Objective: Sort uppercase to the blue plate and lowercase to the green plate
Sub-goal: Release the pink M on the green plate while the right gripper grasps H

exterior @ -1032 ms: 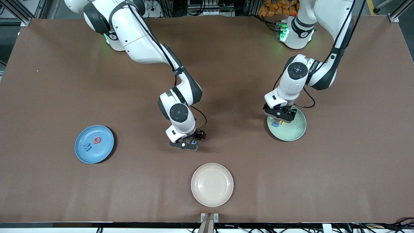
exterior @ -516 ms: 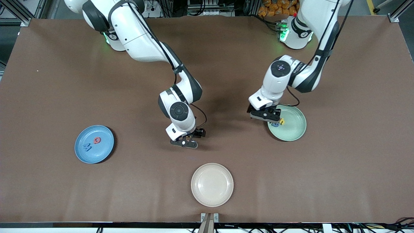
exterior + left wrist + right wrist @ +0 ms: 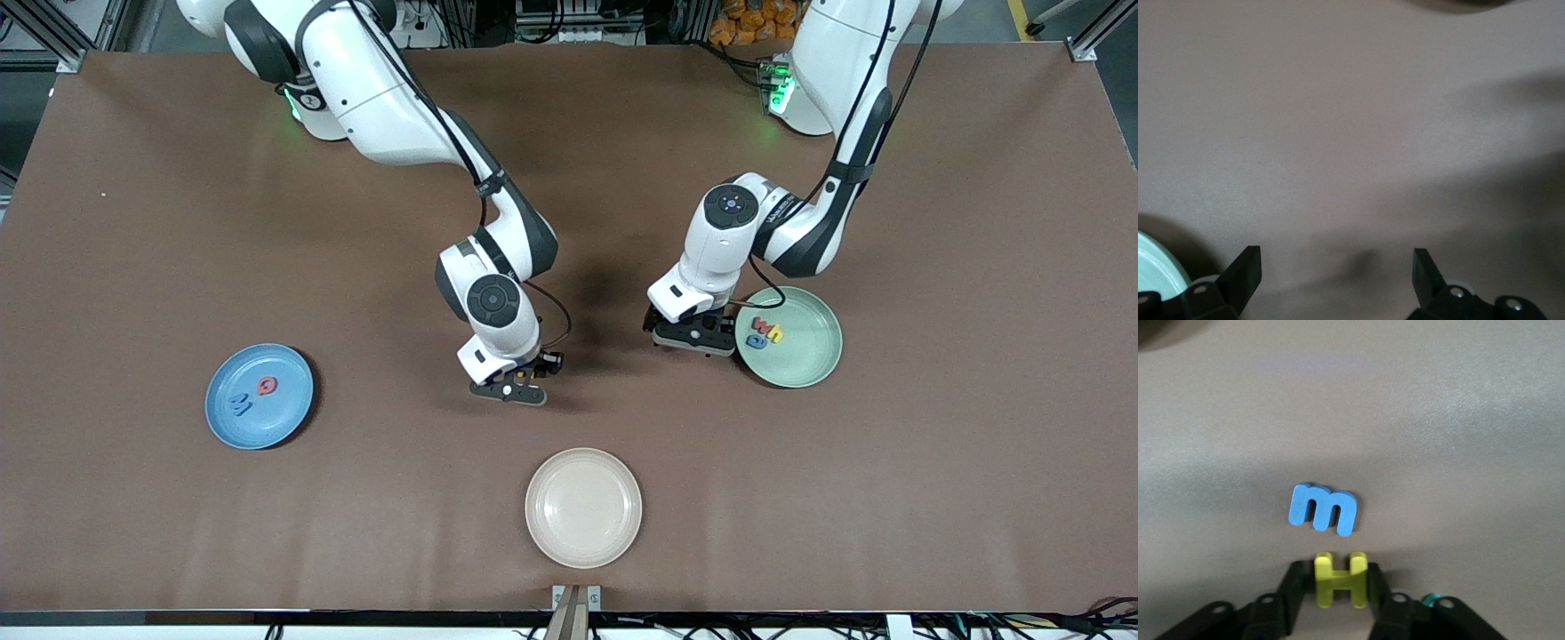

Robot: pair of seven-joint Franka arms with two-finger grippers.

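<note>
Right gripper (image 3: 1340,603) pinches the yellow H (image 3: 1340,581) over bare table, at about 11 o'clock from the cream plate (image 3: 537,524).

Blue m (image 3: 1323,509) lies on the table below it; a teal bit (image 3: 1430,598), possibly the R, peeks beside it. Left gripper (image 3: 1337,267) hangs spread and empty just beside the green plate (image 3: 813,364), which holds w (image 3: 761,324), h (image 3: 775,334), a (image 3: 757,340). Blue plate (image 3: 289,418) holds Q (image 3: 266,386), M (image 3: 239,406).

A robotics lab; two white arms (image 3: 400,107) bolted to a brown-covered table (image 3: 178,222); aluminium framing (image 3: 53,36) at its edge.
</note>
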